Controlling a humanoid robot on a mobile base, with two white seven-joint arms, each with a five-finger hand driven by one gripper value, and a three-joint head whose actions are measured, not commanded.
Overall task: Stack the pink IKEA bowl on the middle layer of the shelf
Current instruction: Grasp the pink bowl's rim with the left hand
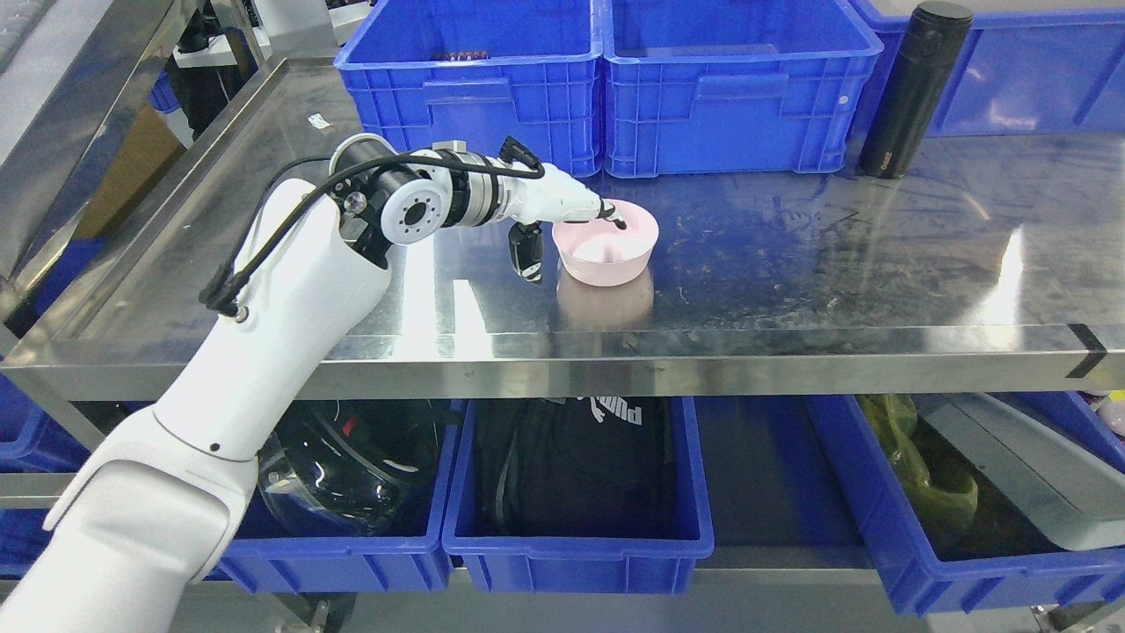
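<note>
On steel shelf (791, 264), left robot hand (562, 211) reaching over pink bowl (605, 249) rim

"PUMA" (upside down) on blk bag (571, 466)

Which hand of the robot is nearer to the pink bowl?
Left. The left hand is at the bowl, fingers over its rim and thumb outside. The right hand is not in view.

A pale pink bowl (606, 251) sits upright, mouth up, on the steel shelf layer (791, 264), near its front edge, its reflection showing in the metal below it
</note>
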